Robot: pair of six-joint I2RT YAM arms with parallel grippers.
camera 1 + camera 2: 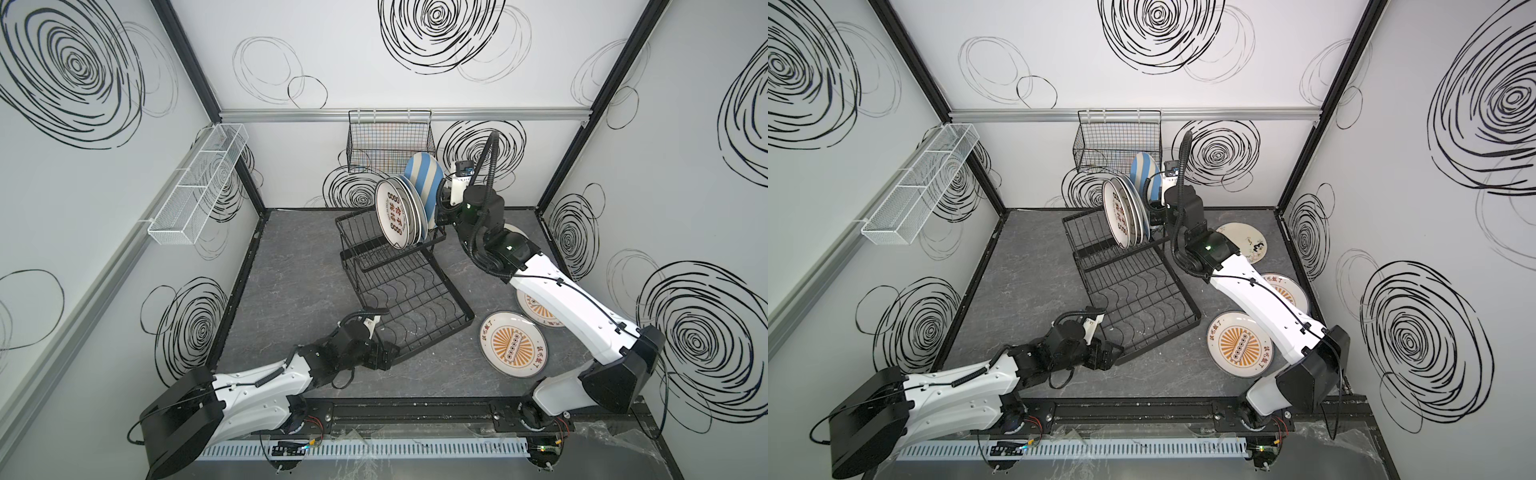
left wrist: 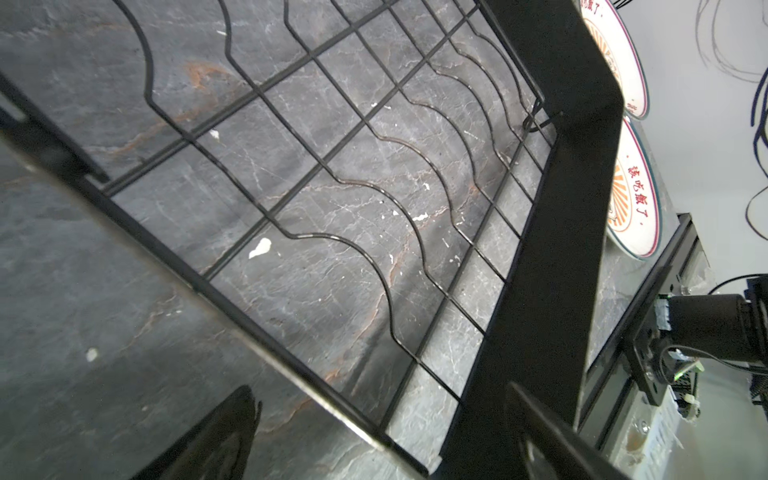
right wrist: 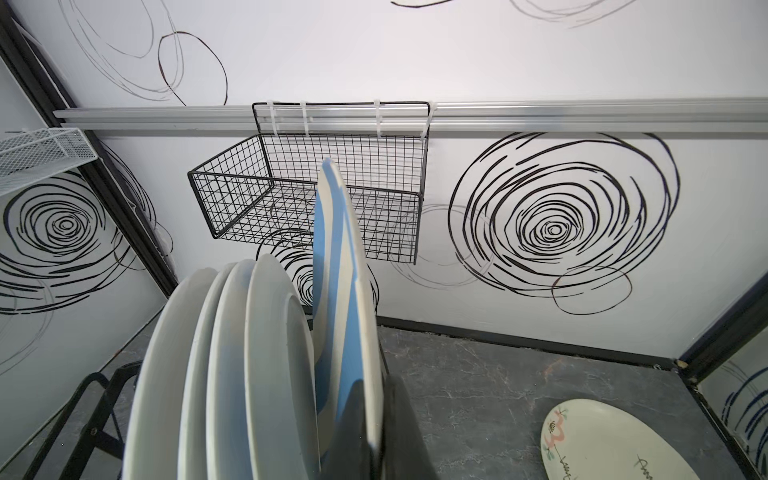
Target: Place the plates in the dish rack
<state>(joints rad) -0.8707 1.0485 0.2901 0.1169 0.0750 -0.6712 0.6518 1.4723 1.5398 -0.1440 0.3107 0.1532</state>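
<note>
dish rack (image 1: 434,338) (image 1: 1160,341): black wire, two tiers, sits skewed mid tabletop (image 1: 291,291), a dark grey marbled slab with rust veins and white flecks. the lower tray is a flat band frame with straight cross wires and wavy wires; the slotted upper shelf (image 1: 353,237) is at the far end.

four round pale plates (image 3: 266,340) stand on edge in a tight row on the upper shelf. glossy backs face the right wrist camera. the front one is a character plate (image 1: 394,216) (image 1: 1118,216) with dark print down its face.

blue-striped plate (image 1: 424,183) (image 1: 1142,174) (image 3: 336,266): blue and cream bands, thin rim, upright on edge just behind the row, its top above the others. right pincer (image 3: 378,432) is clamped on its rim, one dark finger on each face. can't tell if its bottom edge sits in a slot.

left pincer (image 2: 380,388): jaws spread wide, straddling the rack's near corner band. can't tell if it touches.

flat on the tabletop right of the rack: two orange sunburst plates (image 1: 513,345) (image 1: 538,313), the second partly under the right arm, and a cream floral plate (image 1: 1241,241) further back.

on the walls: a black grid basket (image 1: 388,145) and a long white mesh basket (image 1: 195,187).
</note>
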